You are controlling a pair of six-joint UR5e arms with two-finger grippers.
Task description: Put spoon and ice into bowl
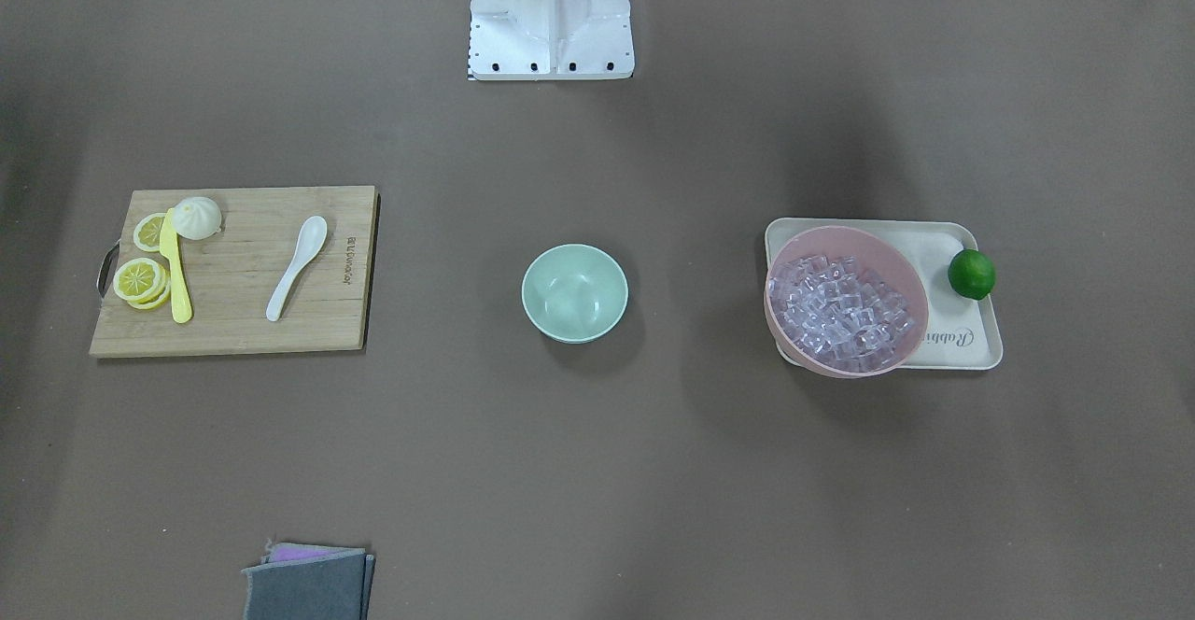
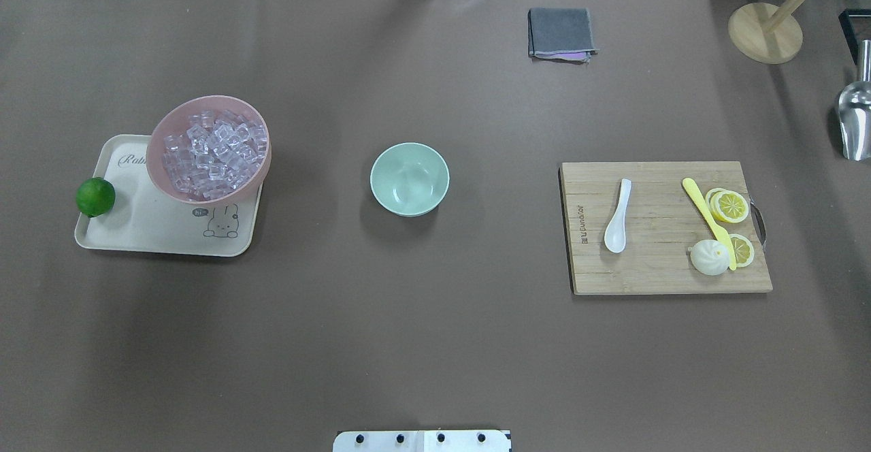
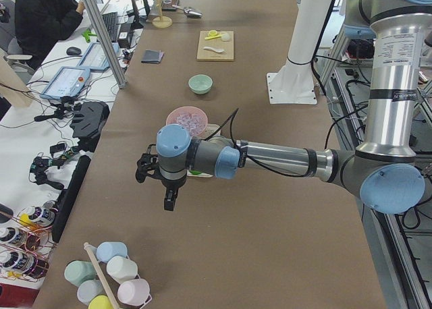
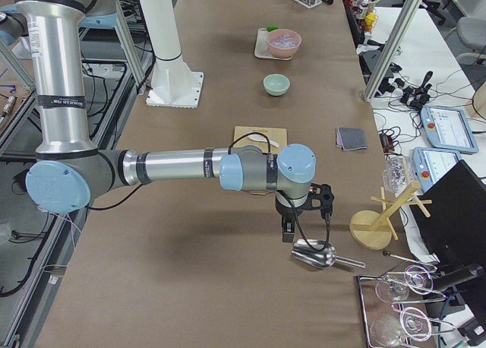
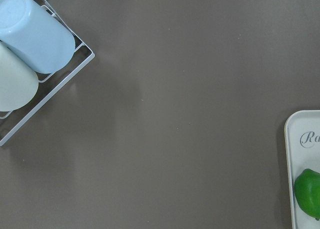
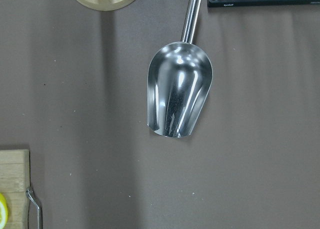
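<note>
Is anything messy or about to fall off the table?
Nothing has spilled. One thing looks odd: the pink bowl full of ice sits on the tray at a corner and hangs out over its rim, so it may not rest flat. The lime sits right at the tray's other edge.

Matt brown table cover (image 2: 435,336); grained wooden board (image 2: 656,268); mirror-polished metal scoop (image 6: 179,96); glassy clear ice (image 2: 212,149); smooth, softly sheened bowl (image 2: 409,179); glossy white spoon (image 2: 618,215), plastic or ceramic, hard to say.
</note>
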